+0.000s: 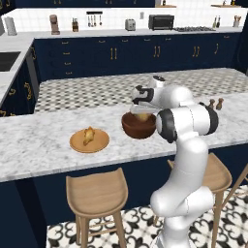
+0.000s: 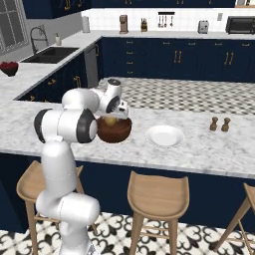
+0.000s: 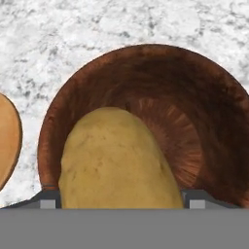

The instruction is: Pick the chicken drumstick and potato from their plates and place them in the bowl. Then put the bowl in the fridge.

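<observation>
Hand view: potato point(image 3: 116, 160) sits between the two fingertips point(image 3: 48, 198), lower centre of frame, long axis running up toward the bowl's point(image 3: 194, 112) middle. Fingers stand wide, one at each flank of the potato; judged held, not yet released. Bowl lies directly beneath, centre frame. Left base view: gripper point(image 1: 142, 113) over bowl; drumstick point(image 1: 88, 135) on wooden plate point(image 1: 99, 144), left of the bowl.

Bare desk point(image 2: 199, 149) lies open at the right base view's right around the white plate point(image 2: 164, 135), while in the hand view the potato point(image 3: 119, 163) between the jaws blocks the bowl's point(image 3: 194, 107) lower-left interior.
</observation>
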